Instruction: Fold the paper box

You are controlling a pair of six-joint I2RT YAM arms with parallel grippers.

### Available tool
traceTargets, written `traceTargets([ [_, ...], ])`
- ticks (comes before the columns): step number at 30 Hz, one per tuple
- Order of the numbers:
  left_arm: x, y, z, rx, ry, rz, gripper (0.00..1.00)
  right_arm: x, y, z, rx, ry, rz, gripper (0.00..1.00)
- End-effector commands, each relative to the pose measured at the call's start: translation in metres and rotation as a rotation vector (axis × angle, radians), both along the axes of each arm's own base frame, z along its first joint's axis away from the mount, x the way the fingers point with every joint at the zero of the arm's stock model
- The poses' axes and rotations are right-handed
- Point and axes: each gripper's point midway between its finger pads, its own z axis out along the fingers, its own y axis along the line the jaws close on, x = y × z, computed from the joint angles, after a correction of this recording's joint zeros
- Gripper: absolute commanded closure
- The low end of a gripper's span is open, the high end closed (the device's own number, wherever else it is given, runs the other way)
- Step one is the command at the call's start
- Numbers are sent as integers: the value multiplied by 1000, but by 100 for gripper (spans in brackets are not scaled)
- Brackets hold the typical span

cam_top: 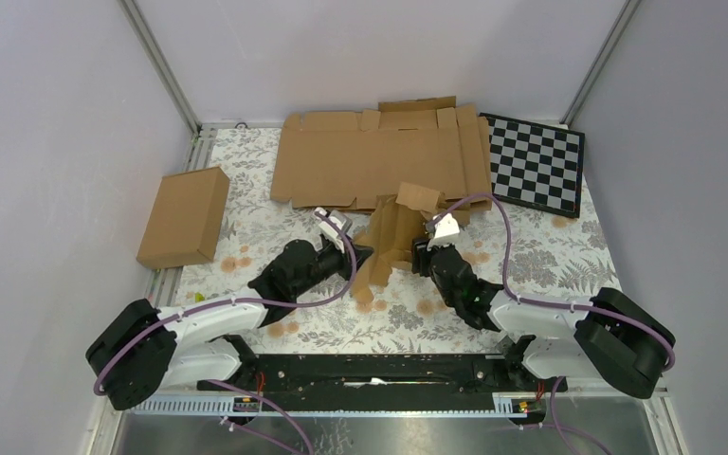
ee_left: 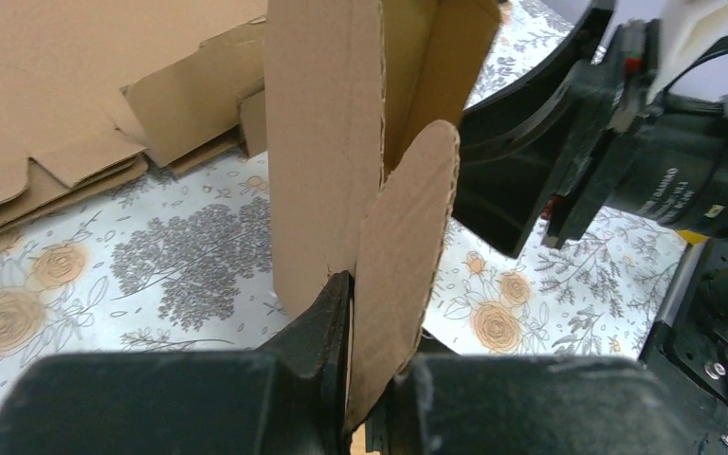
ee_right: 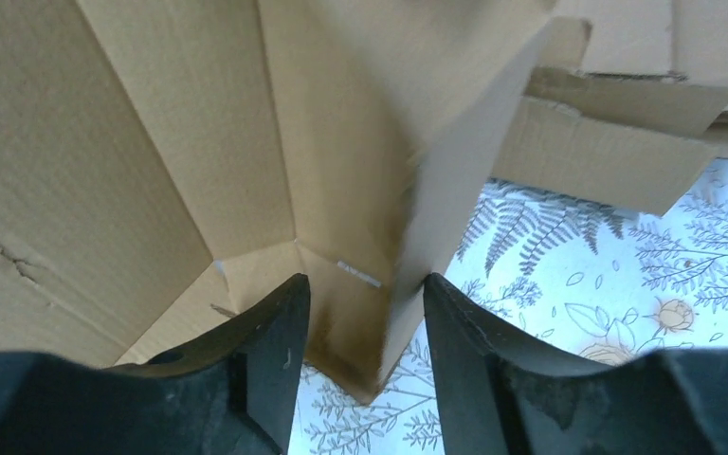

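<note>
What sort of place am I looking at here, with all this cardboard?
Probably a robotics test cell: two robot arms bolted at the edge of a table, handling a paper box; bare walls in a metal frame; a checkerboard, perhaps for camera checks.

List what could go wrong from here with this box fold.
The left gripper pinches only one rounded tab of the paper box; the tab may bend or tear.
The right gripper stands open around a panel edge, so the upright box may swing or unfold.
Both grippers sit close; they may collide.
</note>
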Motion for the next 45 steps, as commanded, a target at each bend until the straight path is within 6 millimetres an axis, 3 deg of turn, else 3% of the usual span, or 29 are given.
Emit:
traceTargets([
  [1,-13,-22,18,-62,-22,-103,94,-13,16,-13,13,80,95,41],
  [7,-12,-22,16,-48,-11,-88,94,-14,6,-26,-48,112,69,14],
  [12,-7,-20,13,-26,-3,-64,94,-9,2,-31,-44,145,53,3],
  [24,-3,-26,10,6,11,-73,94,-21,-7,-38,50,227,119,1],
  [32,-3,-32,12,-8,14,-88,94,-17,-18,-50,11,279,48,7],
  [35,-3,-32,12,-7,15,-89,94,-13,-23,-47,38,278,-3,13],
  [45,-3,-34,10,-7,26,-92,93,-5,-30,-24,167,234,-97,8],
])
